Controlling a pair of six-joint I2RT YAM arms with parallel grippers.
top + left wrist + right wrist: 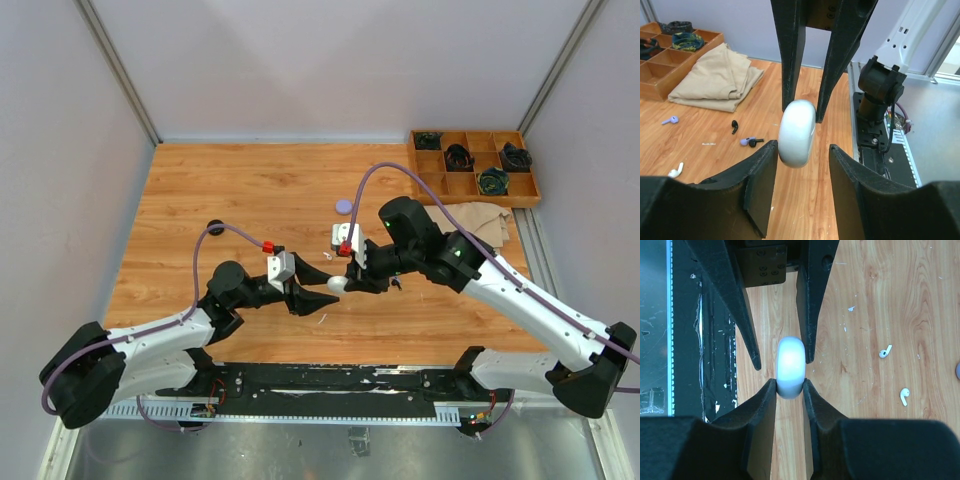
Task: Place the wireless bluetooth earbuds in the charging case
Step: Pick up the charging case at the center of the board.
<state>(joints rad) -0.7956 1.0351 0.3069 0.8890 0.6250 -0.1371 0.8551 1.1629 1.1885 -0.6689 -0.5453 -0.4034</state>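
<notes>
My right gripper (789,385) is shut on a white rounded charging case (790,367), held above the wood table; the case looks closed. My left gripper (802,152) faces it, open, with its jaws on either side of the case (797,132), the left one very close to it. In the top view the case (337,284) sits between both grippers at mid table. Loose earbuds lie on the table: two white (885,351) (904,396), two lilac (746,141) and two black ones.
A lilac round case (344,206) lies behind the grippers and a black round one (214,226) at the left. A beige cloth (480,220) and a wooden compartment tray (475,165) holding dark items are at the back right. White walls enclose the table.
</notes>
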